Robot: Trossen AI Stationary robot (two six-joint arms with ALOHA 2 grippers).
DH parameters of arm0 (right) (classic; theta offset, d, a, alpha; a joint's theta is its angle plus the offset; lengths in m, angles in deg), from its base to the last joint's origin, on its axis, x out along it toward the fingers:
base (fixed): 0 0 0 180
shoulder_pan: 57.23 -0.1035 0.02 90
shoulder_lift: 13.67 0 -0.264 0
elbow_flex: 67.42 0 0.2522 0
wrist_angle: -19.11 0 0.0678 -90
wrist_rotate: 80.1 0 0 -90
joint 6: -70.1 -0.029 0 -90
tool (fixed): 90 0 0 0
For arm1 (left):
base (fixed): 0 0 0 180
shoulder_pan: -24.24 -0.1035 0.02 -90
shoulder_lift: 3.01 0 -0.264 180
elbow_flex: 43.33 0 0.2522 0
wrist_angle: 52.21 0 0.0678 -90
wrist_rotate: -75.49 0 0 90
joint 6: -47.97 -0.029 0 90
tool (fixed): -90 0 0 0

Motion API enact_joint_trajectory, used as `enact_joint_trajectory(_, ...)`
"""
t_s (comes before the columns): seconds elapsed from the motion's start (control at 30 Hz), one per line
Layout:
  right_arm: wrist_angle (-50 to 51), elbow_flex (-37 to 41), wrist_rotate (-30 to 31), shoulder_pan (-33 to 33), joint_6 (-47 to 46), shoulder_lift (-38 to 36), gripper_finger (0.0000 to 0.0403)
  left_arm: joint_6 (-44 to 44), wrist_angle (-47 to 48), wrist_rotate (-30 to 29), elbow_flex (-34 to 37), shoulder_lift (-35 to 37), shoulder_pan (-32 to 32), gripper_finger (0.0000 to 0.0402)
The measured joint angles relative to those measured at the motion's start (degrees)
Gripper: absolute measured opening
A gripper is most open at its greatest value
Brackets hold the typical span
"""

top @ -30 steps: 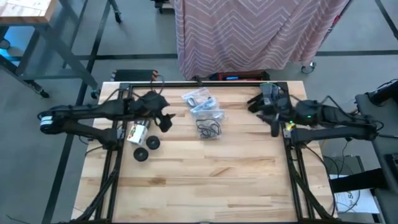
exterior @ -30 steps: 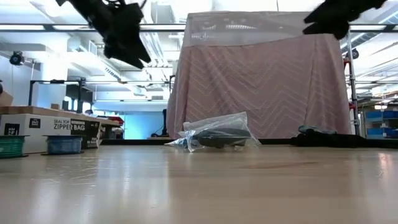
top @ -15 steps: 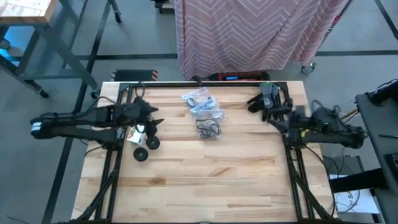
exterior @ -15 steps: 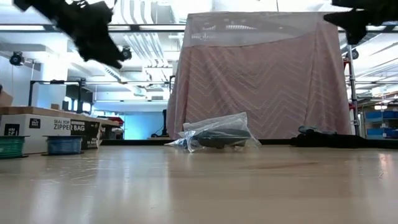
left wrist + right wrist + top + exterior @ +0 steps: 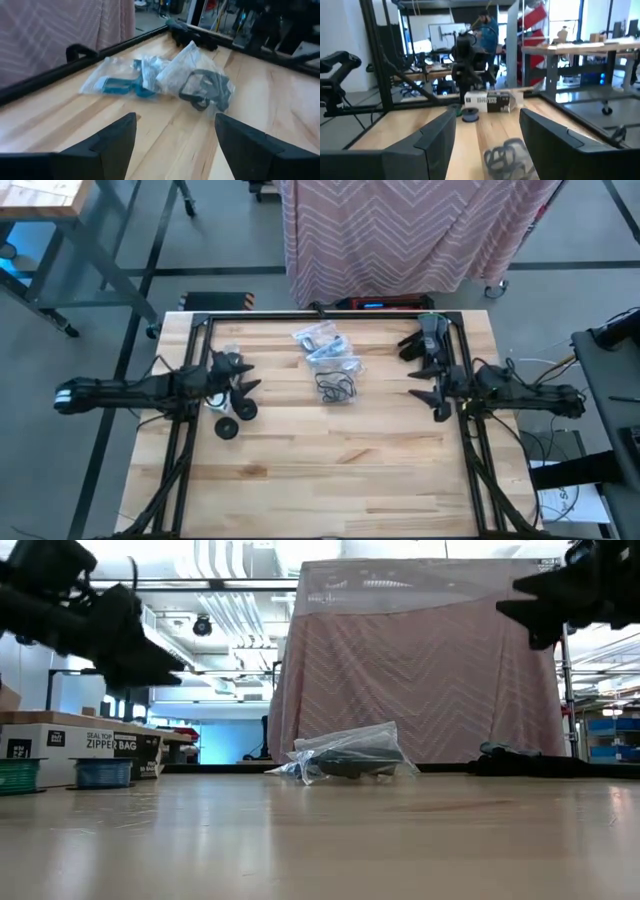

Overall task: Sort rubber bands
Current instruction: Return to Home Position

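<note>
While no writing is showing legibly in the high view, the left tool (image 5: 245, 373) is hanging over the left side of the table (image 5: 330, 470) and the right tool (image 5: 422, 385) over its right side. Both are spread apart and holding nothing, well apart from the clear bags (image 5: 330, 352) lying mid-table toward the far edge. In the low view, a box (image 5: 80, 743) is reading "SEAL TOP ZIPPER BAG"; the bags' contents are showing only as a dark smear. In the left wrist view, black rubber bands (image 5: 202, 87) and blue rubber bands (image 5: 120, 85) are sitting inside separate bags. In the right wrist view, the box lettering is blurring beyond reading.
</note>
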Motion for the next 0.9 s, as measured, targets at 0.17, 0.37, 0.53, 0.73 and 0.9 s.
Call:
enact_joint_trajectory(0.17, -0.3, 3.29, 0.02, 0.0, 0.06, -0.68, 0.0221, 1.95, -9.07, -0.56, 7.46, 2.64, 0.01, 0.0266)
enact_joint_trajectory(0.37, -0.5, 4.62, 0.11, 0.0, 1.14, -0.31, 0.0225, 3.18, -13.08, -6.76, 8.75, 2.85, 1.8, 0.0275)
enact_joint_trajectory(0.53, -3.23, 4.56, 0.15, 0.0, 3.11, -0.31, 0.0218, 0.18, -18.04, -10.44, 8.75, 1.88, 7.54, 0.028)
enact_joint_trajectory(0.73, -3.06, 4.58, 0.15, 0.0, 3.06, -0.31, 0.0218, -1.69, -15.51, -16.63, 8.77, 1.63, 12.73, 0.0274)
enact_joint_trajectory(0.9, -3.03, 4.58, 0.15, 0.0, 1.96, -0.33, 0.0228, -1.66, -11.43, -16.37, 8.35, 4.09, 12.74, 0.0266)
